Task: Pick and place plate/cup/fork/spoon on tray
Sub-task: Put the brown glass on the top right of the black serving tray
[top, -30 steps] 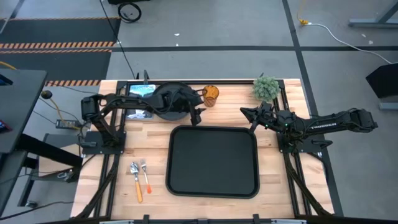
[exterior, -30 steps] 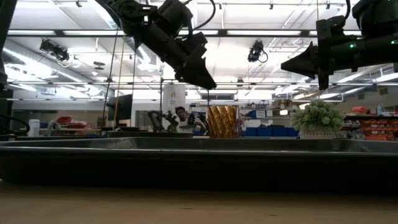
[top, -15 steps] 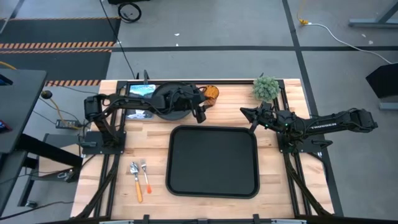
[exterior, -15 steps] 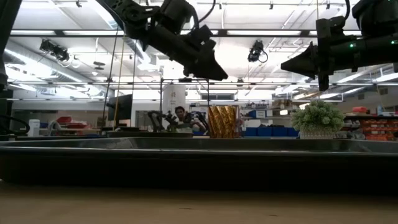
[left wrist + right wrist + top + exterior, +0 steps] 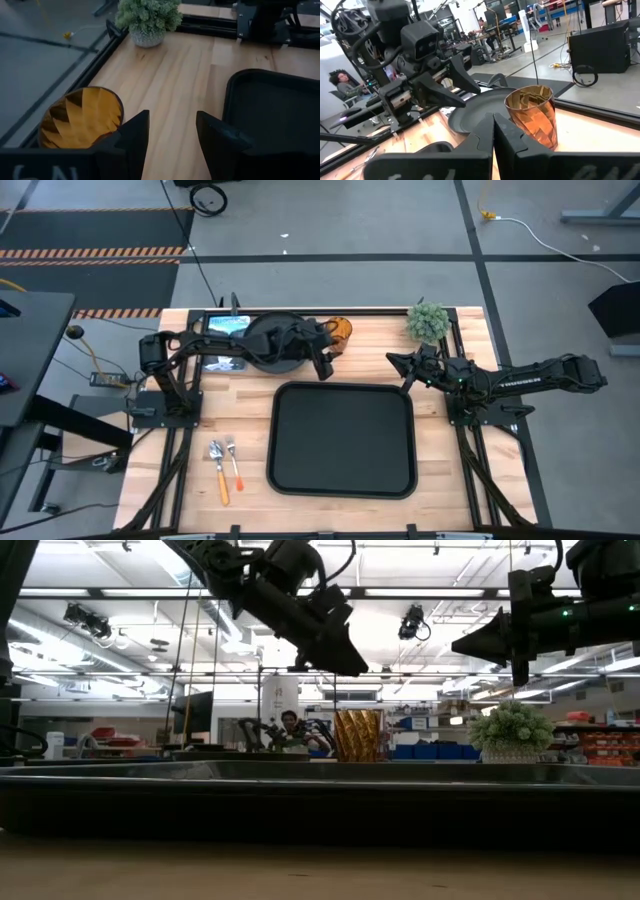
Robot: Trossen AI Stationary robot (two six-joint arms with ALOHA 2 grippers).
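The left jaws (image 5: 172, 137) stand parted and empty, raised beside the cup (image 5: 80, 117) at the counter's (image 5: 440, 480) far edge, likely lining up a grasp. The right jaws (image 5: 493, 131), pressed together and empty, wait right of the bare tray (image 5: 343, 438).

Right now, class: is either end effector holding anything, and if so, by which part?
Nothing is held. The left end effector is open in the air beside the cup; the right end effector is shut on nothing.
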